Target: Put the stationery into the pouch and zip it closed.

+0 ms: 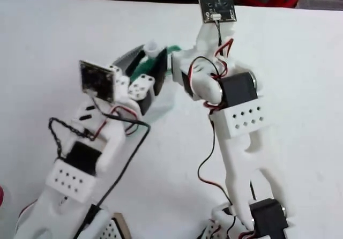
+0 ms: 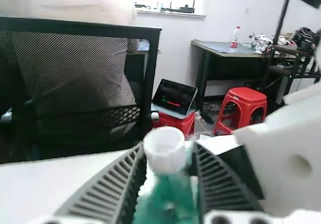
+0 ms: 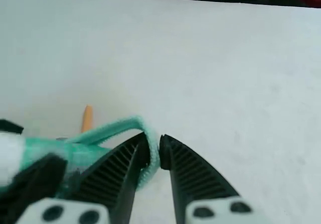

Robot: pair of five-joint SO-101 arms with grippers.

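Observation:
The green pouch is held up between the two arms at the middle of the white table. My left gripper is shut on a white-capped stick that stands upright between its ribbed fingers, with the pouch's green fabric just under it. My right gripper is shut on the pouch's edge. In the high view, the left gripper and the right gripper meet tip to tip, and the white cap pokes out above them. An orange pencil lies on the table beyond the pouch.
The white table stretches wide on both sides of the arms. A small wooden block sits by the left arm's base. Off the table stand a black mesh chair and a red stool.

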